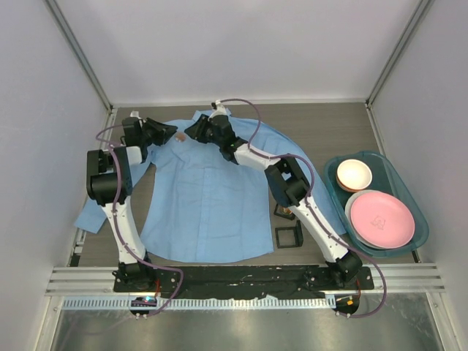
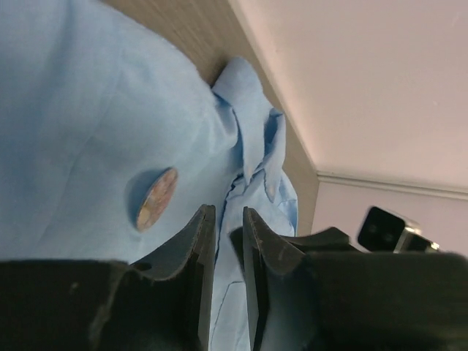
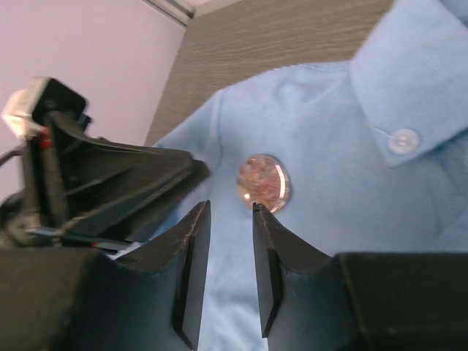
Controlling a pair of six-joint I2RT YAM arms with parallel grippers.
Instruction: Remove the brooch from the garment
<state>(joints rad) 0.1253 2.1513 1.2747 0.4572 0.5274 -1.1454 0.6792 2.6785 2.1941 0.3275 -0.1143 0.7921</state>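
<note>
**Two end effectors flank the brooch**

Top view: the garment (image 1: 212,197) lies spread on the bench (image 1: 344,124), with the brooch (image 1: 179,138) pinned near its collar. The left end effector (image 1: 170,135) sits just left of the brooch and the right end effector (image 1: 191,130) just right of it.

Left wrist: jaws narrow and empty, brooch just beside the tips.

Right wrist: jaws narrow and empty, tips just short of the brooch.

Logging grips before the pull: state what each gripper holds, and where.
Right gripper: nothing; the brooch lies just beyond it. Left gripper: maybe shirt cloth; cannot tell.
</note>
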